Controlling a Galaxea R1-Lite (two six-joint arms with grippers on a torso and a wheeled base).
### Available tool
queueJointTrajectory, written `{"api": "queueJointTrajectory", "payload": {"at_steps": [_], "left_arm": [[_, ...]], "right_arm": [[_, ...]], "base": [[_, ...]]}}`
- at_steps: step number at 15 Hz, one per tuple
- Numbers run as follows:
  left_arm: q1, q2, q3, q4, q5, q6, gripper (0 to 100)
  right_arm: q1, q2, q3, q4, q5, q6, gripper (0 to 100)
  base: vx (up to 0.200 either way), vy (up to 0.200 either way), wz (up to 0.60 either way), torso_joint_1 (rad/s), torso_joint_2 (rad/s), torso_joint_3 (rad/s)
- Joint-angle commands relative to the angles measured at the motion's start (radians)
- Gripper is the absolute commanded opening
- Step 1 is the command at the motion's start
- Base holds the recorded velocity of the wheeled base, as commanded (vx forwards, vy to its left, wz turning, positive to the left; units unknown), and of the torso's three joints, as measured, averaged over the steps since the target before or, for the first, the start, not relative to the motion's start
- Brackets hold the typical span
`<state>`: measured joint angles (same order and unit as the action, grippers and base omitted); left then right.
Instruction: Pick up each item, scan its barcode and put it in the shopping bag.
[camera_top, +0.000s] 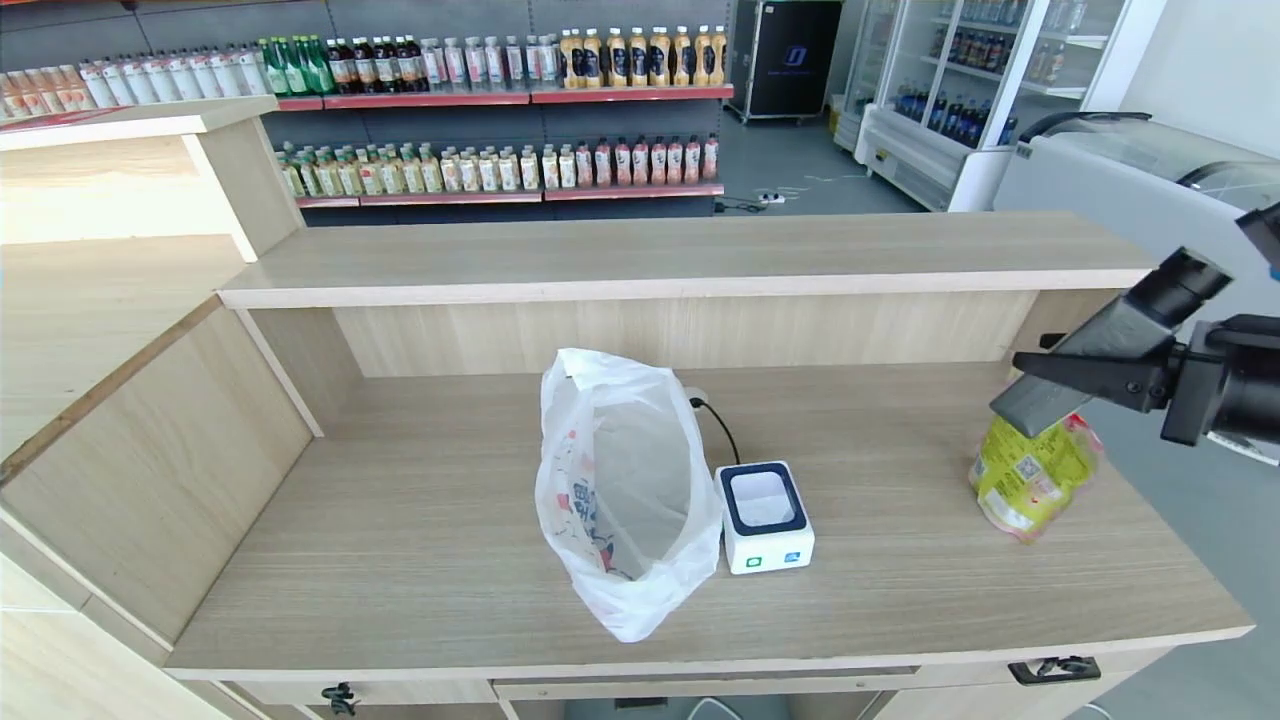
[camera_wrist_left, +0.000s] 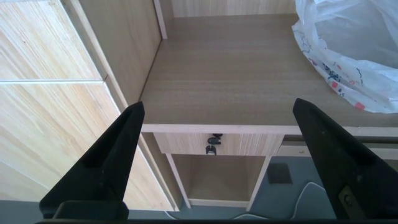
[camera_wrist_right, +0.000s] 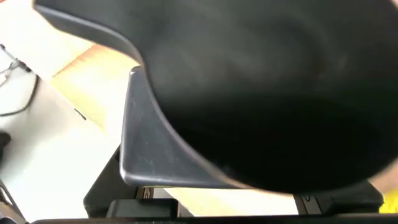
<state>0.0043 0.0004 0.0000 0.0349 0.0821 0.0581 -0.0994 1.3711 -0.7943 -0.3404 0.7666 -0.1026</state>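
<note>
I saw the right gripper (camera_top: 1040, 405) at the right edge of the head frame, holding a dark grey item above the yellow-green snack packet (camera_top: 1030, 475). The left gripper (camera_wrist_left: 217, 106) was spread wide. The shopping bag (camera_top: 620, 490) stood open mid-frame, with the scanner (camera_top: 765, 515) just to its right.
</note>
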Motion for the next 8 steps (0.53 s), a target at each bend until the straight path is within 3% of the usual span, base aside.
{"api": "queueJointTrajectory", "payload": {"at_steps": [1, 5, 7, 8], "left_arm": [[0.000, 0.000, 0.000, 0.000, 0.001, 0.000, 100], [0.000, 0.000, 0.000, 0.000, 0.001, 0.000, 100], [0.000, 0.000, 0.000, 0.000, 0.001, 0.000, 100], [0.000, 0.000, 0.000, 0.000, 0.001, 0.000, 100]], "right_arm": [[-0.131, -0.067, 0.018, 0.106, -0.006, 0.029, 0], [-0.184, -0.078, 0.035, 0.209, -0.069, 0.023, 0], [-0.174, -0.076, 0.024, 0.253, -0.205, 0.020, 0], [-0.160, -0.075, 0.018, 0.261, -0.325, 0.006, 0]], "base": [[0.000, 0.000, 0.00, 0.000, 0.00, 0.000], [0.000, 0.000, 0.00, 0.000, 0.00, 0.000], [0.000, 0.000, 0.00, 0.000, 0.00, 0.000], [0.000, 0.000, 0.00, 0.000, 0.00, 0.000]]}}
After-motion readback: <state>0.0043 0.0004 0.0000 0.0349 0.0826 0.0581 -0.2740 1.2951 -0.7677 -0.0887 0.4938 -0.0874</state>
